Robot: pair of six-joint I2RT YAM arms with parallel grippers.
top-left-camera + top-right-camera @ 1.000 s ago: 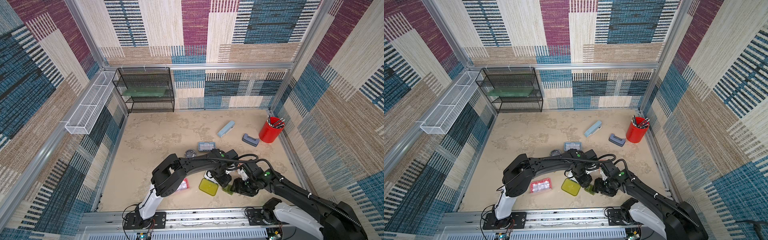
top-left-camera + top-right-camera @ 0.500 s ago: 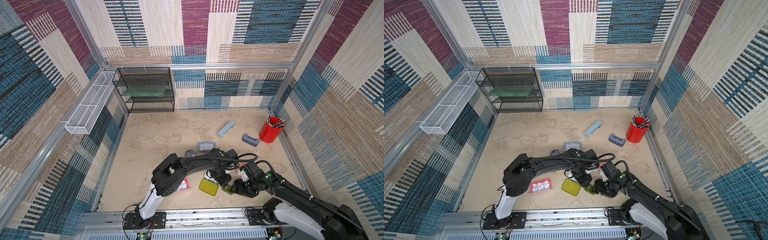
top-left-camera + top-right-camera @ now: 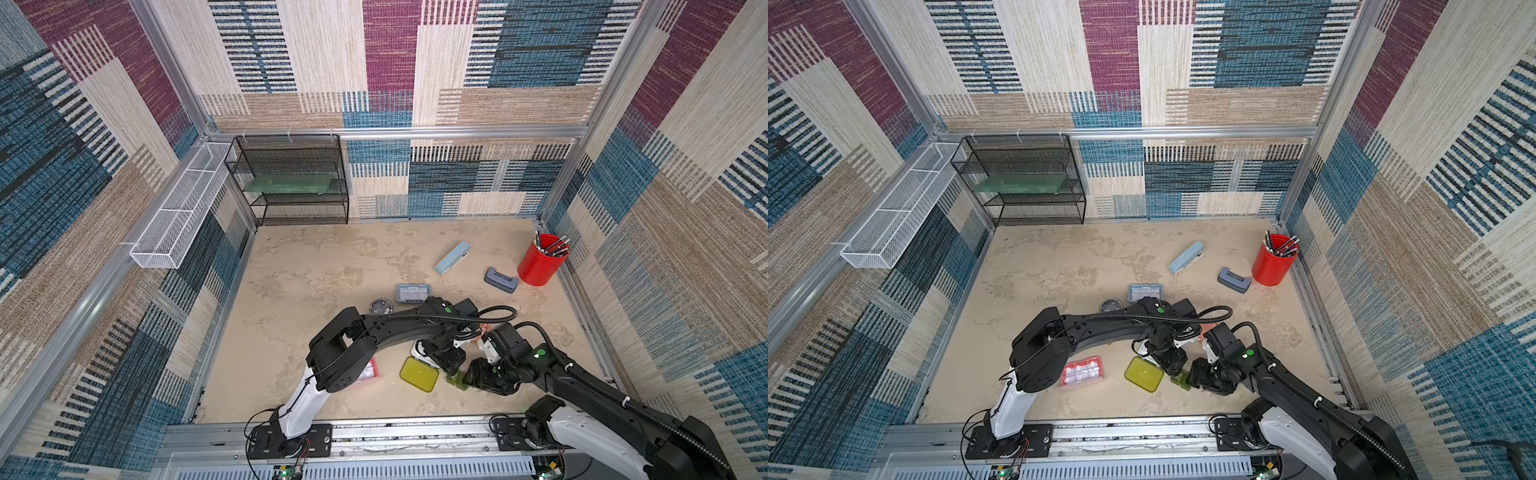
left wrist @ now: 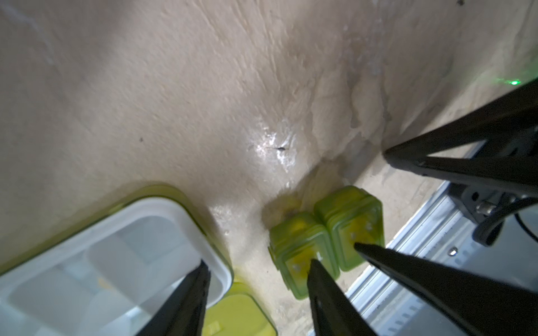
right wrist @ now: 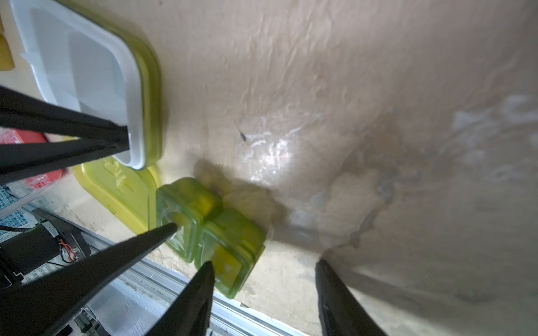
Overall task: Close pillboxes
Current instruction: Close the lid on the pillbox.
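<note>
A small green two-compartment pillbox [image 4: 326, 229] [image 5: 209, 227] lies near the front rail, seen in both top views [image 3: 456, 380] [image 3: 1181, 380]. My left gripper [image 4: 259, 267] is open; one fingertip [image 4: 313, 263] rests on one compartment, the other finger hangs over the white tray [image 4: 116, 247]. My right gripper [image 5: 263, 263] is open too, with one fingertip [image 5: 208, 266] on the neighbouring compartment and bare floor between its fingers. The yellow-green pillbox stands open, its lid [image 3: 419, 374] flat beside the tray.
A pink pillbox [image 3: 1081, 370] lies by the left arm, a light blue one [image 3: 412, 293] and a round black one [image 3: 381, 307] further back. A pale-blue case [image 3: 452, 257], a grey-blue block [image 3: 500, 280] and a red pen cup [image 3: 542, 259] stand back right. The metal rail [image 5: 262, 317] is close.
The right arm has shifted slightly at the green pillbox and its fingers stand a little closer together. The left arm has shifted slightly to the right.
</note>
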